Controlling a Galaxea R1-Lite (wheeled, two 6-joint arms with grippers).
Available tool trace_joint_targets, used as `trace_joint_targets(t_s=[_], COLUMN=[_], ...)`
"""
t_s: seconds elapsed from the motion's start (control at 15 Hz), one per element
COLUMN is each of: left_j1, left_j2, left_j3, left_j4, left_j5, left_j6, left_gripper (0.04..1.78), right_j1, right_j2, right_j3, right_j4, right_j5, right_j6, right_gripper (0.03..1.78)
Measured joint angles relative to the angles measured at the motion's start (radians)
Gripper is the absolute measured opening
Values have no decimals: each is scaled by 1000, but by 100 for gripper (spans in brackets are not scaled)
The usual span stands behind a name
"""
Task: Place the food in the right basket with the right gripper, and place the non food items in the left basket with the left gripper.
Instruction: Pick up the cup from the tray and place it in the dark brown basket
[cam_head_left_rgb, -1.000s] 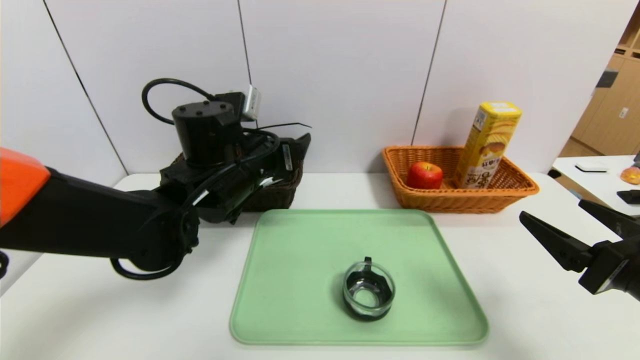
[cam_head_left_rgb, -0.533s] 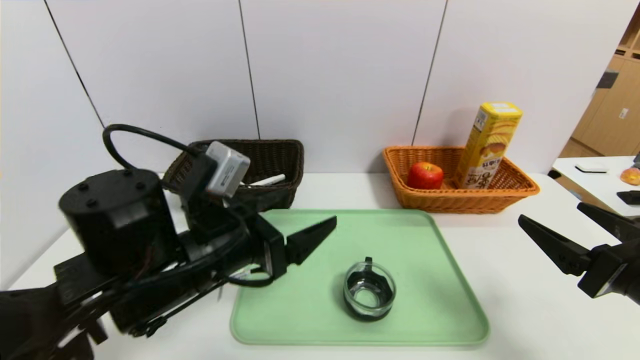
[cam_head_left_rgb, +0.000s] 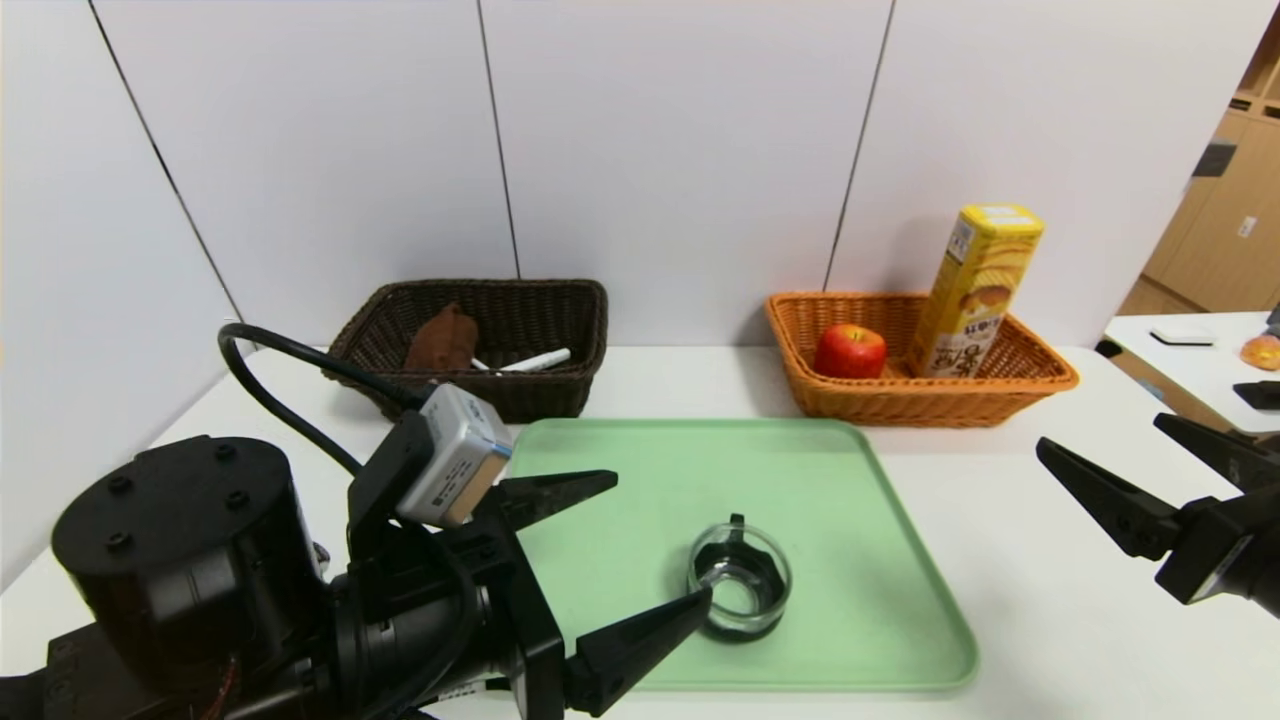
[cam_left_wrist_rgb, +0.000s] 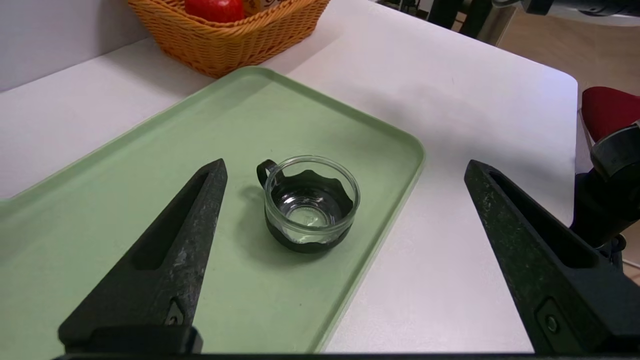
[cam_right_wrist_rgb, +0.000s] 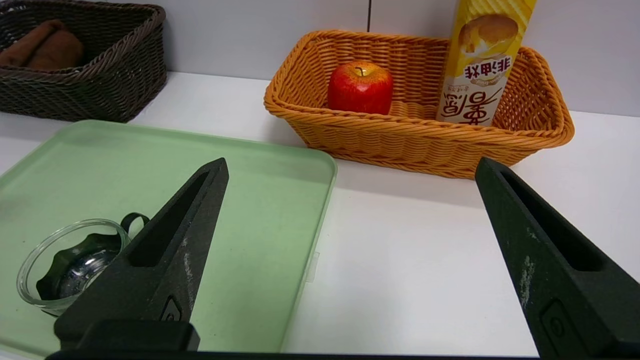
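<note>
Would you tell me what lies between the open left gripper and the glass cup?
Only bare green tray, by the left wrist view: left gripper, glass cup.

white table (cam_head_left_rgb: 1020, 600), green tray (cam_head_left_rgb: 600, 650), dark brown basket (cam_head_left_rgb: 540, 395), orange basket (cam_head_left_rgb: 900, 400)

A pale green tray (cam_head_left_rgb: 860, 560) lies on the white worktop (cam_head_left_rgb: 1050, 600), bearing a clear glass cup (cam_head_left_rgb: 738, 590) with a dark scalloped base. The dark brown woven basket (cam_head_left_rgb: 540, 395) holds a brown towel (cam_head_left_rgb: 440, 340) and a white pen (cam_head_left_rgb: 535, 361). The orange woven basket (cam_head_left_rgb: 900, 400) holds a red-yellow apple (cam_head_left_rgb: 850, 351) and a yellow snack box (cam_head_left_rgb: 975, 290) with dark lettering.
</note>
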Motion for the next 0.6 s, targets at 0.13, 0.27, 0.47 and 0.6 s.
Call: trace_joint_targets(t_s=[0.13, 0.27, 0.47, 0.6], left_j1=[-3, -4, -28, -41], left_j2=[22, 47, 91, 139], left_j3=[0, -3, -5, -3], left_j4=[0, 0, -16, -72], left_j5=[-1, -3, -8, -8], left_j6=[-2, -4, -4, -2], left_gripper=[167, 168, 169, 169], right_j1=[0, 0, 0, 0], right_j2=[0, 1, 1, 1], right_j3=[0, 0, 2, 2], right_j4=[0, 1, 2, 2], right_j5=[1, 6, 7, 7], right_j6=[-1, 0, 0, 1], right_gripper=[170, 170, 170, 170])
